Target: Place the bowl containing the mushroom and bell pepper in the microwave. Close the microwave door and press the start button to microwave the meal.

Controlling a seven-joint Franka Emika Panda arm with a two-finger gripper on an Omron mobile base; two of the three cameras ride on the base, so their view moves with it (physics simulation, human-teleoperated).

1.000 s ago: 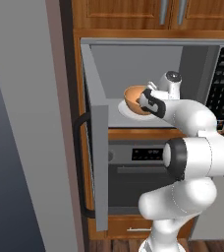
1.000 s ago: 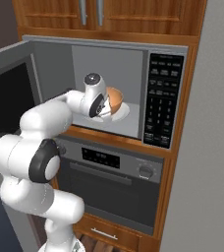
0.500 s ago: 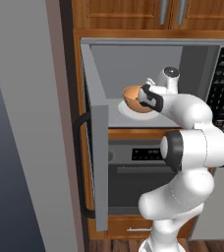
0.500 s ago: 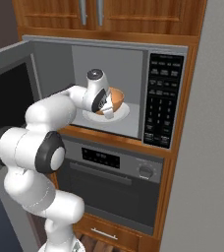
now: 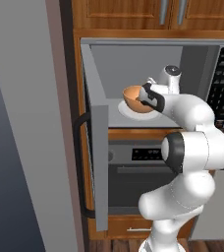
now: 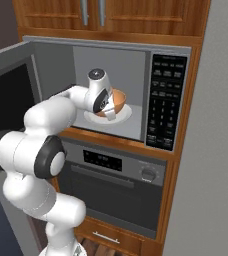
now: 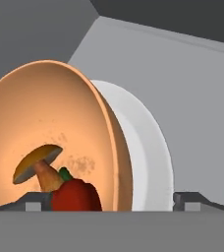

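As a second ago, my jaws stand spread wide, one fingertip to each side of the bowl's rim; my arm has barely shifted.

The bowl sits on the white turntable plate (image 5: 127, 110) at the middle of the microwave (image 6: 131, 90) floor, well inside the cavity. From the hand view I look straight into the bowl (image 7: 55, 133): the mushroom (image 7: 38, 165) leans against its inner wall and the bell pepper (image 7: 77, 195) lies just beside it, touching its stem, green stalk up. The base views hide both behind the bowl's wall and my hand.

My gripper (image 6: 107, 106) hovers at the bowl's near rim. In the hand view its fingertips (image 7: 35, 201) stand far apart, and I cannot tell whether either pad touches the rim.

The left base view shows the microwave door (image 5: 97, 162) swung fully open, seen edge-on, with its curved black handle. The right base view shows the door's (image 6: 6, 95) dark window and the black keypad panel (image 6: 167, 102); its key markings are too small to read. Below the microwave sits a grey oven (image 6: 118, 192).
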